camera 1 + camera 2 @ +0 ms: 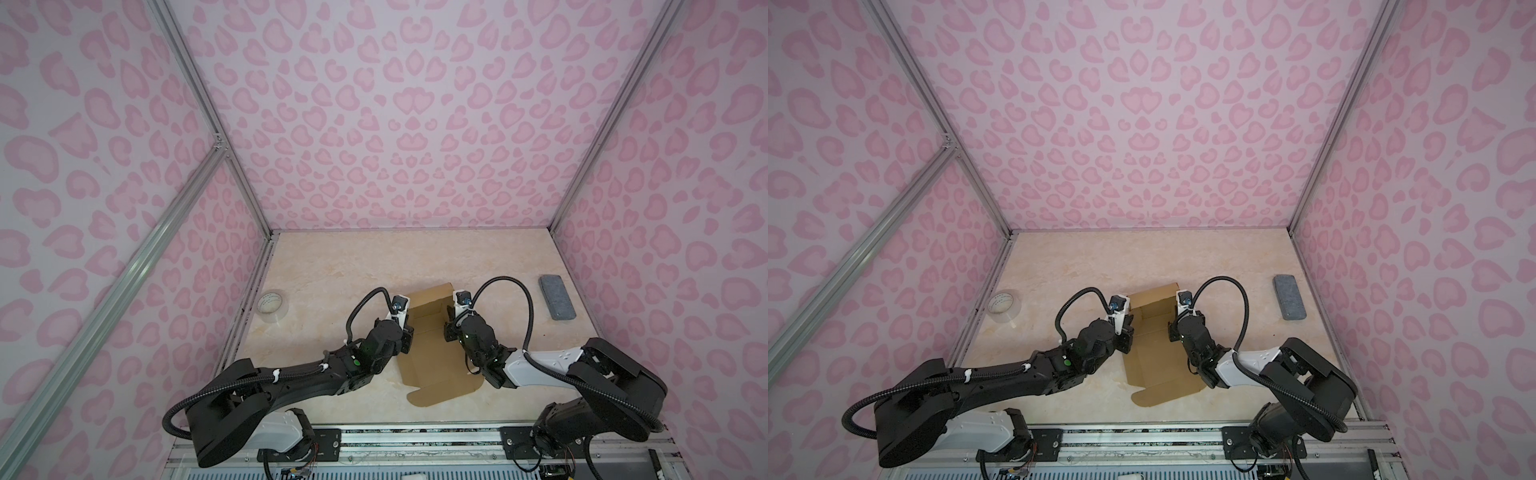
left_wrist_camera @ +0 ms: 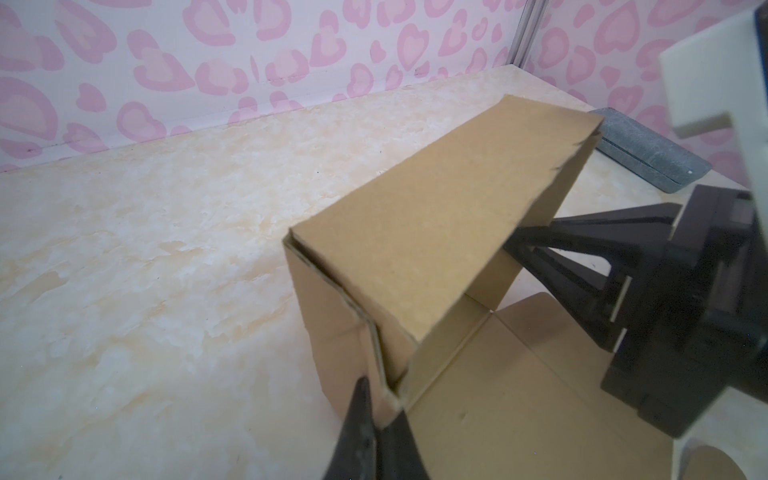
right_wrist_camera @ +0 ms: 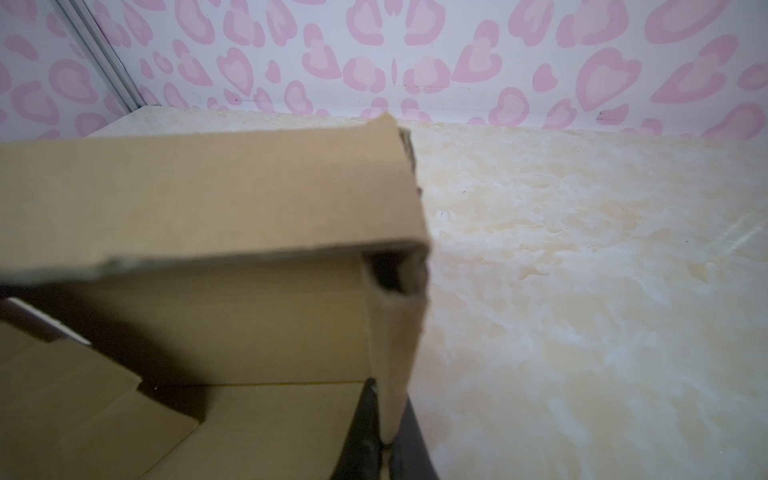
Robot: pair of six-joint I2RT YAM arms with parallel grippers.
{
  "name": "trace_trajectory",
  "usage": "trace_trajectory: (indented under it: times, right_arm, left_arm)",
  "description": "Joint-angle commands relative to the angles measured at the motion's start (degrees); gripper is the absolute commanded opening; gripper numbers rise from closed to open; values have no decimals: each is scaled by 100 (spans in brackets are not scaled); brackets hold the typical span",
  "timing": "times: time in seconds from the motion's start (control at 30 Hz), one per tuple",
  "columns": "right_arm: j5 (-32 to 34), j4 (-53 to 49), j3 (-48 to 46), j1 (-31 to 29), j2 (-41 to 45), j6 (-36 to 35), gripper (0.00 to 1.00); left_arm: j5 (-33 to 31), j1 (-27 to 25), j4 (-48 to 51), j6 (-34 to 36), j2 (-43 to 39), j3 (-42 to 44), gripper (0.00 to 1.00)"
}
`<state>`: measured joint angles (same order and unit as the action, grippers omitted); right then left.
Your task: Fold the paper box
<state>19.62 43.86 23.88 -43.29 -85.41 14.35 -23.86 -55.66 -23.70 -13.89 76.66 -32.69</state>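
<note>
The paper box [image 1: 432, 374] [image 1: 1154, 370] is a brown cardboard sheet, partly folded, in the middle of the table in both top views. Its far panel [image 2: 436, 232] [image 3: 208, 199] is raised and leans over the box floor. The near flap lies flat towards the front edge. My left gripper [image 1: 409, 336] [image 2: 384, 401] is shut on the box's left side wall near the far corner. On the opposite side, my right gripper [image 1: 448, 328] [image 3: 386, 419] is shut on the right side wall. Both side walls stand upright in the grips.
A grey rectangular block [image 1: 557, 296] [image 1: 1289, 296] [image 2: 652, 153] lies at the far right of the table. A clear tape roll [image 1: 272, 305] [image 1: 1004, 305] stands near the left wall. Pink patterned walls close the table on three sides.
</note>
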Motion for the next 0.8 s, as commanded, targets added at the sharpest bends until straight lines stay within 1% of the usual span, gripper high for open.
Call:
trace_trajectory:
  times: [0.0,0.1,0.27,0.33,0.43,0.5,0.6,0.77]
  right_arm:
    - [-387,509,-50,74,-41,31,14]
    - [-645,726,-114,254,-53,94,16]
    - [-723,798,-85,316,-29,22,16]
    - [-827,977,-120,338,-35,-15,17]
    - [-1212,1285,-187,388,-74,-91,22]
    - [-1501,1289,-165,477,-76,-23,25]
    - [-1684,1285,-173,562,-107,-43,28]
    - [-1716,1293,-240,593,-62,-190,32]
  left_arm:
    - [399,-15,-196,-17,-25,-25,2]
    - [428,-17,-205,-21,-37,-14,2]
    - [443,-16,-214,-29,-73,0,2]
    - [456,-22,-227,-25,-73,14,2]
    - [470,-22,-219,-23,-72,6,2]
    - [461,-16,-226,-18,-77,8,2]
    - [461,-18,-224,-24,-73,10,2]
    - [461,-22,-233,-18,-58,8,2]
